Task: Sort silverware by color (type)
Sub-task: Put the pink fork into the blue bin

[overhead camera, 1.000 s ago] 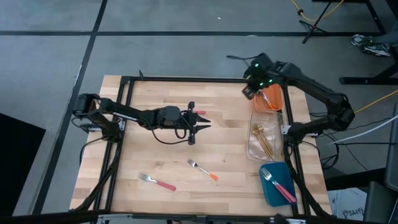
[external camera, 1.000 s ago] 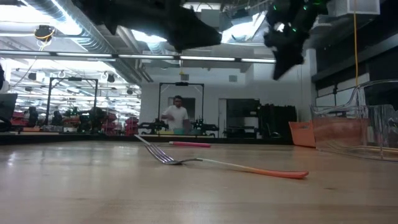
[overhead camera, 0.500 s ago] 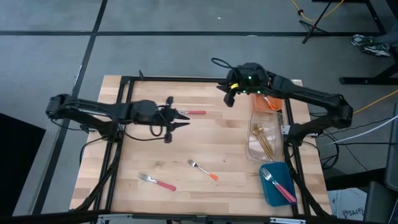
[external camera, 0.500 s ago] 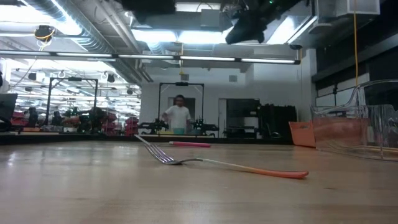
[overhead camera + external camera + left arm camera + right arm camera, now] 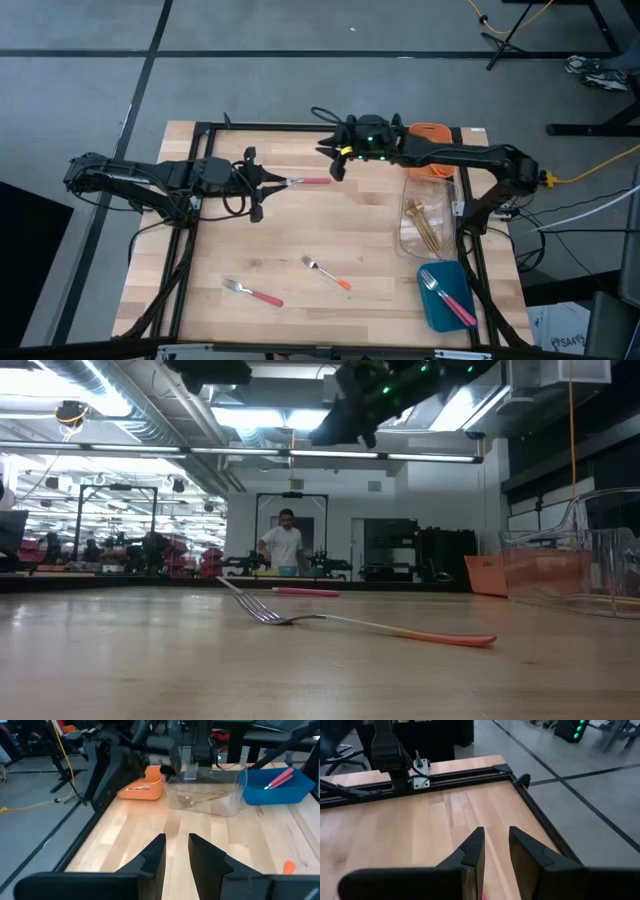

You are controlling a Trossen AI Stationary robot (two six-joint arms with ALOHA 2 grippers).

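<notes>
We see a pink-handled fork between both arms. The left gripper (image 5: 268,182) sits left of centre, jaws narrowly apart, empty, tips just beside that pink-handled fork (image 5: 308,181). The right gripper (image 5: 335,160) hovers near it, jaws narrowly apart, empty. Two more forks (image 5: 252,292) lie at the near edge

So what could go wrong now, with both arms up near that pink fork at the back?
1. The left tool and the right tool sit at either end of the pink-handled fork, so the arms might bump if both go for it.
2. That fork lies flat on the table, so a tool's fingers might slide off its thin handle.
3. Two more forks wait near the front edge and could be knocked off.
</notes>
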